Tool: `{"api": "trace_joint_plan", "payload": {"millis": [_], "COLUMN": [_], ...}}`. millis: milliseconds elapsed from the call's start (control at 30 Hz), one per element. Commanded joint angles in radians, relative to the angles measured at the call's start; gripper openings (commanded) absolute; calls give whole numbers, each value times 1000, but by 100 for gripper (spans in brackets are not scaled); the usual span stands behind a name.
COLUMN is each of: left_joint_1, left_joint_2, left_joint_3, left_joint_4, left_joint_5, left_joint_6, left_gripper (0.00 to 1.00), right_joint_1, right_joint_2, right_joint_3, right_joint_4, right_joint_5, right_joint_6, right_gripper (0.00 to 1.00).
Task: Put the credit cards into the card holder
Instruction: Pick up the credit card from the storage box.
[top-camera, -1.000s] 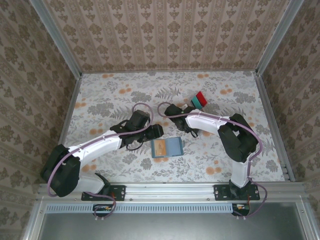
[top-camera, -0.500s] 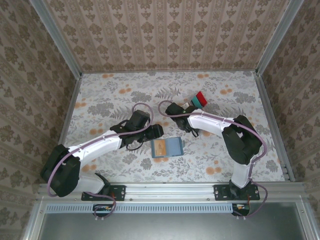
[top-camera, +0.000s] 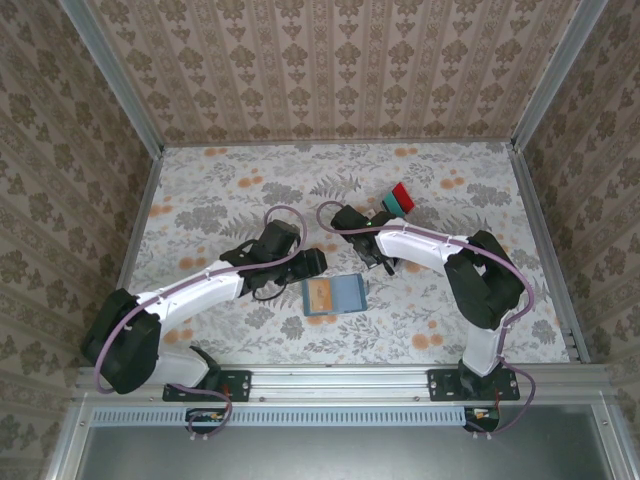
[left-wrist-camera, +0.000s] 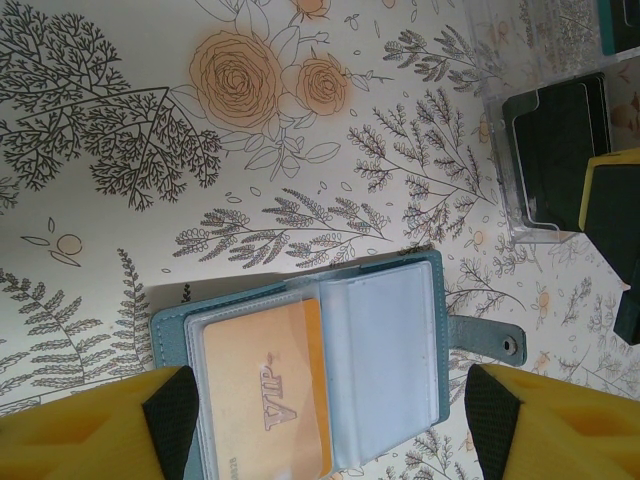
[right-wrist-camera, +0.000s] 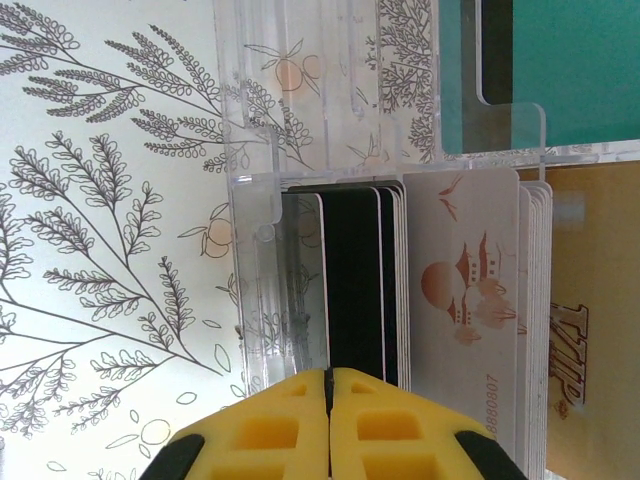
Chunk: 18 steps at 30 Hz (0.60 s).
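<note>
My right jaws, shut, meet the upright cards (right-wrist-camera: 352, 290) dead ahead. My left jaws hang wide over the holder (left-wrist-camera: 390, 360).

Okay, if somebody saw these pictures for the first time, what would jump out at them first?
Probably the open teal card holder in the middle of the flowery table, a tan VIP card in its left pocket, with the left gripper open over it. Next, the right gripper, shut against the edges of upright cards in the clear rack farther back; whether it pinches one can't be told.
</note>
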Motion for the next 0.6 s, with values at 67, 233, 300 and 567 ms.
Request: {"api": "trace_joint_plan", "payload": {"millis": [67,233,300,567], "left_joint_1": [5,5,5,3], "left_joint_2": [21,35,38,34], "left_joint_3": [8,17,17,19], "left_joint_4": [-22,-21,-21,-20], "left_joint_5": [3,11,13,12], "left_joint_6": [-4,-1,-1,-2], "left_gripper": [74,73,74,73], "right_joint_1": [-18,-30,-35,-48], "right_joint_2": [20,28,31,-13], "right_joint_3": [6,5,6,4], "right_joint_4": [-24,-19,-21,-25], "right_joint_5": [-70,-88,-88,-71], "right_joint_6": [26,28,30,27], "right_gripper": [11,14,14,10]}}
